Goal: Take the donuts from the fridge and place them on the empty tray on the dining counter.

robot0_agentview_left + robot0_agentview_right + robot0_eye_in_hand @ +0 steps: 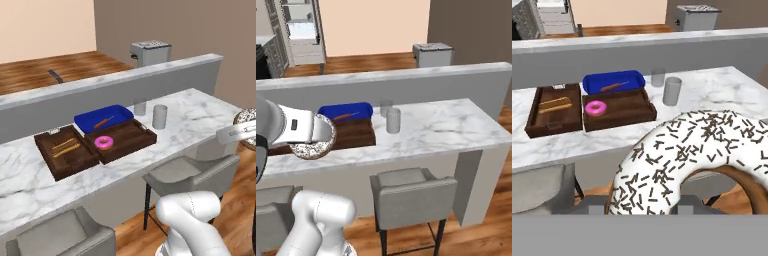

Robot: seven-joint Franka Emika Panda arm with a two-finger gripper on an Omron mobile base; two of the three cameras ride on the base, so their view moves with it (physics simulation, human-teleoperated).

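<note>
The fingers (315, 144) are clamped on the speckled donut (697, 160), which hangs in the air on the near side of the tabletop (195, 112), above the grey stools (192, 172). The fingertips themselves are hidden behind the donut in the hand view, and in the left base view the donut is cut off by the right edge, so how deep the grip sits is hard to make out. This donut is a brown ring under pale icing scattered with short dark sprinkles; its brown underside shows at the lower right of the hand view. Farther out, the pink donut (104, 142) lies flat inside the wide dark wooden tray (135, 142), toward its left end. Touching that tray on the left is a squarer brown tray (60, 155) with yellowish sticks, and just behind it a blue tray (100, 117) holding a thin reddish stick. Two grey cups (159, 116) stand near the wide tray's right end, in front of the raised grey ledge (100, 95).
</note>
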